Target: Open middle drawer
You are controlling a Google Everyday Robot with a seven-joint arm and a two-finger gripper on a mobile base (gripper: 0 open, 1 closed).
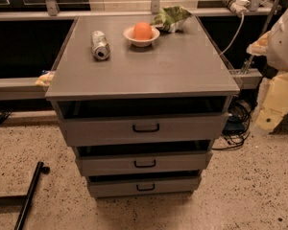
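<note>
Orange fruit (142,30) in white bowl (130,34), middle drawer (182,163) interior dark, tool (276,102) far right

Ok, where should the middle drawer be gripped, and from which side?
Probably by the black loop handle at the centre of the middle drawer, coming straight in from the front. The front is flat, so the handle is the only part to hold. It runs level, so close over it from above and below. The hand is in view at the right edge.

At the right edge, a rounded white arm shell (284,42) sits above a blocky cream-yellow hand (273,104).
</note>
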